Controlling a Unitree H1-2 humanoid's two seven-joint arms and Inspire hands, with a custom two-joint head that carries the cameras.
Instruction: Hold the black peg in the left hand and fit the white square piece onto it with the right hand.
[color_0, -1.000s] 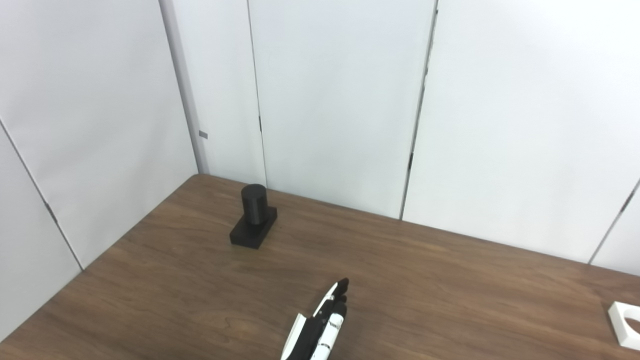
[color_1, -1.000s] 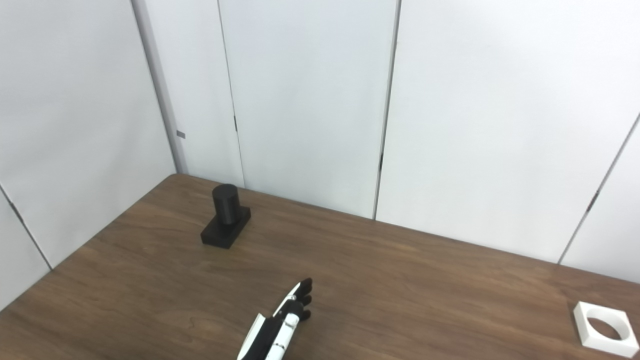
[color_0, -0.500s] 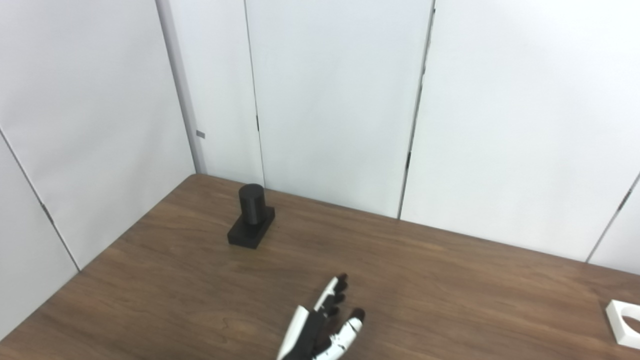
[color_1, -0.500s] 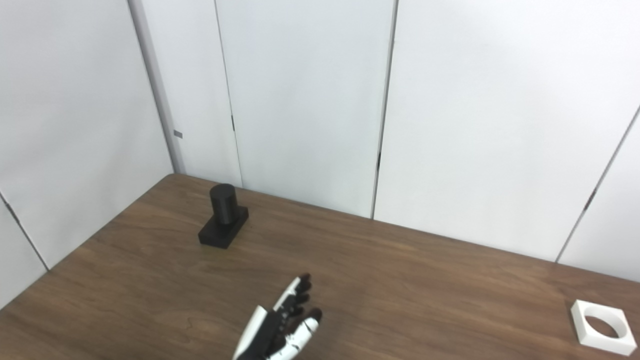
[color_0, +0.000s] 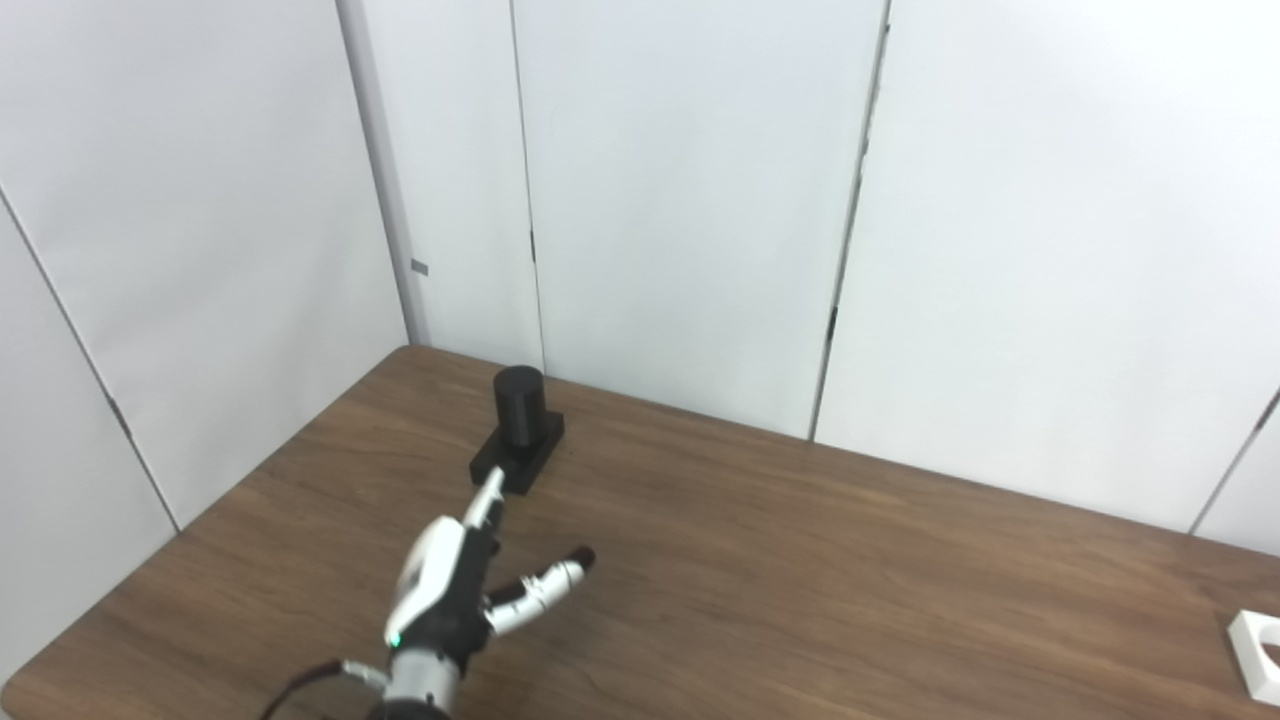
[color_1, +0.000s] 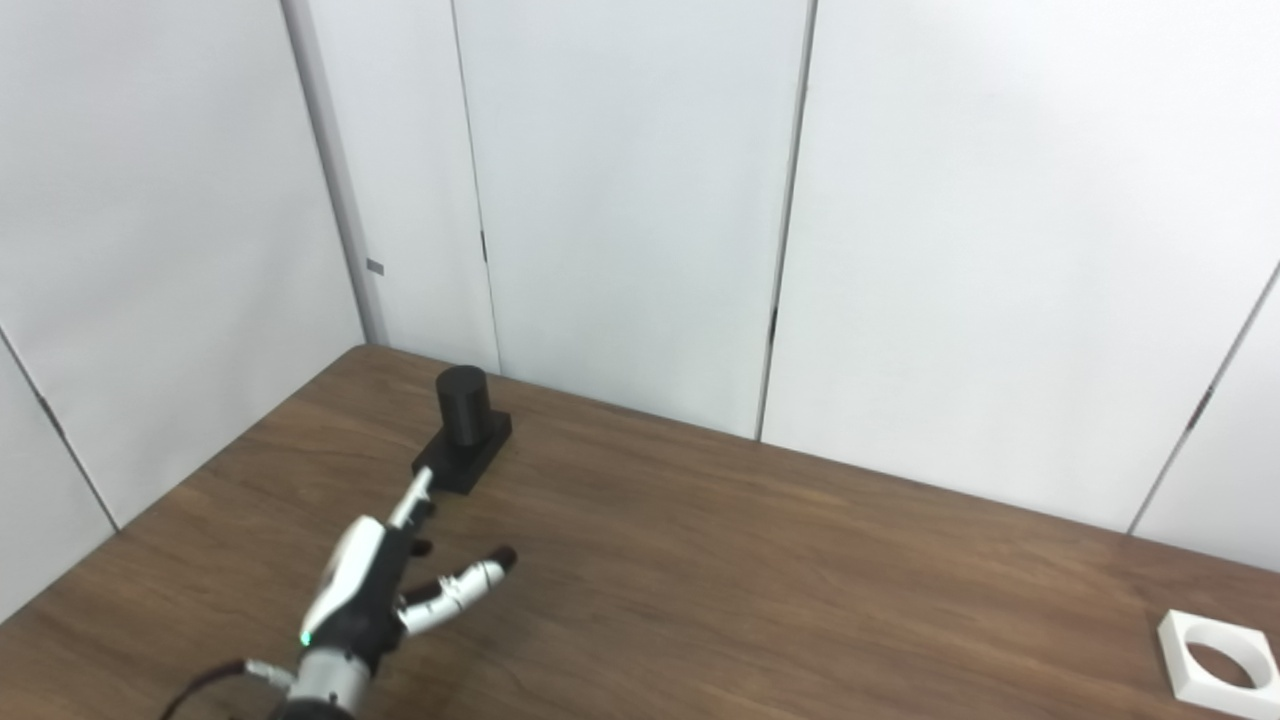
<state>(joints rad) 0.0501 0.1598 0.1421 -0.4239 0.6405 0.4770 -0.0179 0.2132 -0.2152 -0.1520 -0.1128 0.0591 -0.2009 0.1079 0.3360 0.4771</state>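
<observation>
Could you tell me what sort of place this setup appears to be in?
Probably a robot test cell: a bare wooden table boxed in by plain white panels, with only a black peg and white square piece.

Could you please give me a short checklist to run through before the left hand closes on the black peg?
1. Left hand open, fingers apart: ok.
2. Black peg upright on its base: ok.
3. Left hand around the peg: not ok; the fingertips look close to the base's near edge, contact cannot be told.
4. White square piece flat on the table, near the right edge: ok.
5. Right hand ready by the white piece: cannot tell; it is out of both views.
6. Nothing lying between hand and peg: ok.
</observation>
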